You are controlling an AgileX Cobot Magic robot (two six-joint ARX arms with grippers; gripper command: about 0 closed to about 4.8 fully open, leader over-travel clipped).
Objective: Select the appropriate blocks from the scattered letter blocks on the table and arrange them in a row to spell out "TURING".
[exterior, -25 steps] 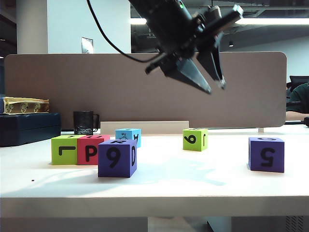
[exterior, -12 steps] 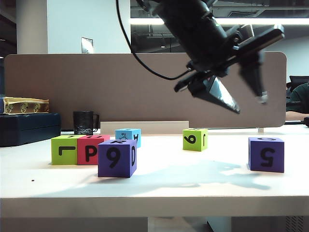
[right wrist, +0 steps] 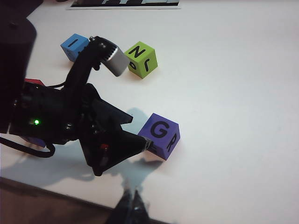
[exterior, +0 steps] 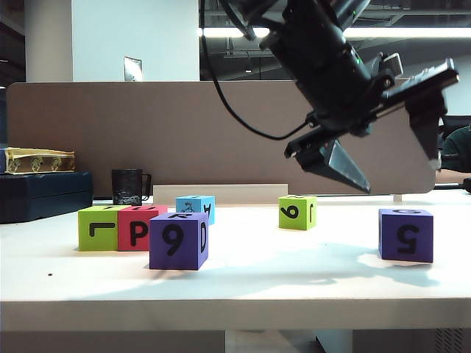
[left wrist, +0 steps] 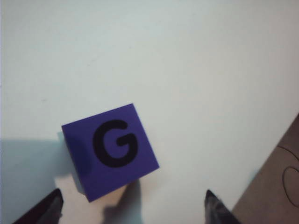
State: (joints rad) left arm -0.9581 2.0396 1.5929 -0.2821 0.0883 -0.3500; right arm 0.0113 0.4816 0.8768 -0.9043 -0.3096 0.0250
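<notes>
Only the two dark fingertips of the left gripper (left wrist: 131, 207) show in the left wrist view, cut off by the frame edge and standing wide apart with nothing between them; they hang above the purple foam cube with a black G on top (left wrist: 110, 151), which rests on the white flat-topped table (left wrist: 187, 70). In the exterior view this left gripper (exterior: 397, 165) hangs over the right part of the table, above that same purple cube (exterior: 405, 234), not touching it. The right gripper (right wrist: 128, 210) is barely visible at the frame edge of its wrist view, its dark tips close together; it is fully closed. Towards the left of the exterior view, a lime green foam cube (exterior: 98, 228) and a red-pink foam cube (exterior: 138, 228) sit side by side, the red-pink one partly hidden behind a second purple foam cube (exterior: 178, 240). Behind them stand a light blue foam cube (exterior: 195, 208) and, further right, another lime green foam cube (exterior: 297, 212). A brown-grey divider panel (exterior: 110, 132) backs the table, with a black mug (exterior: 128, 187) before it.
</notes>
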